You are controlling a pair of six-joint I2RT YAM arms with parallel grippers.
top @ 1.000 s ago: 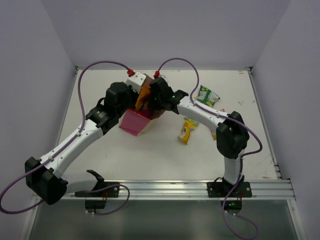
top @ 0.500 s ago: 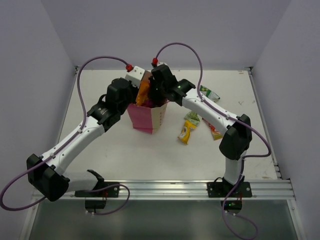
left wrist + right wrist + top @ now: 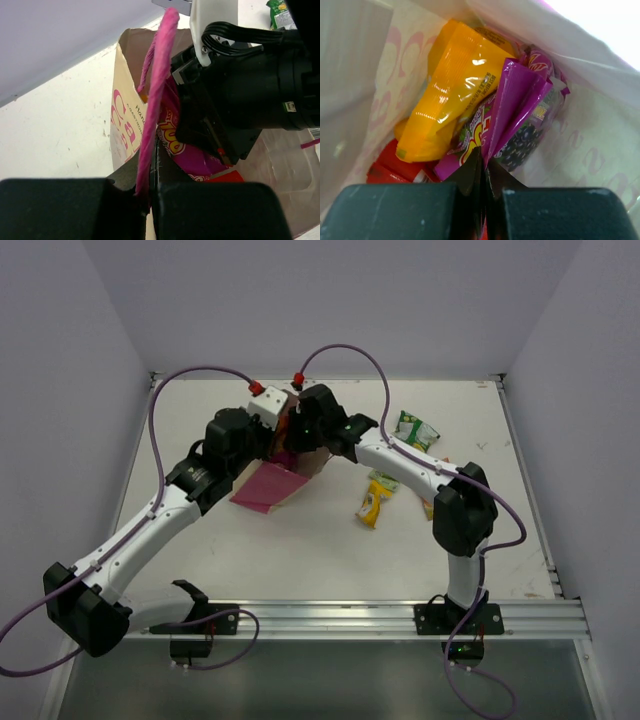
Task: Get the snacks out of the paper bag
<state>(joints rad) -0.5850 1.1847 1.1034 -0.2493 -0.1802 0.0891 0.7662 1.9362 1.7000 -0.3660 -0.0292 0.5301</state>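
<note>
White table (image 3: 300,550) bears the tilted paper bag (image 3: 268,486) mid-surface; inside, the right gripper (image 3: 484,172) pinches a purple packet (image 3: 517,100) beside an orange packet (image 3: 450,85). Its pink cord handle (image 3: 157,85) is clamped in the left gripper (image 3: 147,192). A green packet (image 3: 415,428) lies outside.

Right arm (image 3: 250,95) fills the paper bag (image 3: 262,488) mouth — seemingly little room beside packed snacks (image 3: 450,95).

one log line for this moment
left pincer shut on pink handle | right pincer shut on purple packet inside paper bag

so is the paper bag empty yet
Not empty: an orange packet, a purple packet and a red packet lie inside the paper bag.
</note>
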